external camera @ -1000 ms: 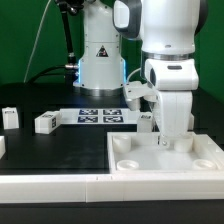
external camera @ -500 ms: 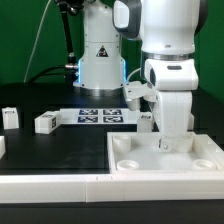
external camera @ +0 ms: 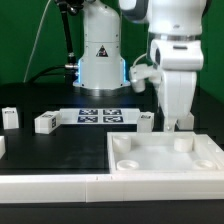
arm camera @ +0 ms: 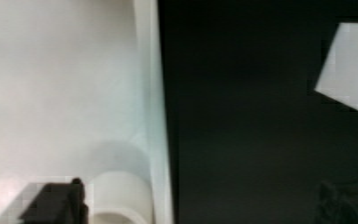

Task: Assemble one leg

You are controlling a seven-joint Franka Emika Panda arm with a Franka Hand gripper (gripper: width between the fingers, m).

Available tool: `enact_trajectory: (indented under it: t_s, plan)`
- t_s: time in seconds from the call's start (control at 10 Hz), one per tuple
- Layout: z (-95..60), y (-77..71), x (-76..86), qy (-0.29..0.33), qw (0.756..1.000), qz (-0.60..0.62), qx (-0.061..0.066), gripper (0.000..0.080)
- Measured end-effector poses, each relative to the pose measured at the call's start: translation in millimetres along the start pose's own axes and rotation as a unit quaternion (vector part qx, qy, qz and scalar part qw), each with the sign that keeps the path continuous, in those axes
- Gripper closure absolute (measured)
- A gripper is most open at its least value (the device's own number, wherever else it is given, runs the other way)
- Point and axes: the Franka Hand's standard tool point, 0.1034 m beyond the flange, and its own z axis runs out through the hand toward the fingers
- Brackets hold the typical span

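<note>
Three small white legs with marker tags lie on the black table in the exterior view: one at the far left (external camera: 10, 117), one beside it (external camera: 45, 122), and one (external camera: 146, 121) just behind the tray's far edge. My gripper (external camera: 180, 122) hangs above the far edge of the large white tray (external camera: 165, 160), to the right of that third leg. In the wrist view my gripper (arm camera: 197, 205) has its dark fingers (arm camera: 51, 203) wide apart with nothing between them, straddling the tray's edge (arm camera: 146, 120). A white block (arm camera: 354, 65) lies on the black table beyond the tray.
The marker board (external camera: 100, 116) lies in front of the robot base (external camera: 100, 60). A white rail (external camera: 50, 185) runs along the table's front. A white part (external camera: 2, 146) shows at the left edge. A round corner socket (arm camera: 119, 198) lies near one finger.
My gripper has risen and moved toward the exterior view's right, away from the tray's far corner socket. The legs and the tray have not moved.
</note>
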Motion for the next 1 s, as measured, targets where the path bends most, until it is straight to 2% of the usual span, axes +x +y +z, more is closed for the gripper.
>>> enact_trajectory:
  t_s: [0.1,0.3,0.6,0.7,1.0]
  plan:
    - [-10.6,-1.1,0.3,-0.001,1.0,0.008,-0.009,0.0151]
    - [-3.8,-2.8,-0.3,0.0,1.0,0.028,-0.003,0.0151]
    - [-4.0,-3.1,0.5,0.001,0.99,0.138,-0.002,0.0151]
    - [-3.6,-4.0,1.5,0.003,0.981,0.193,0.0,0.0151]
    - [5.0,-22.5,19.5,0.013,0.918,0.395,0.008,0.0151]
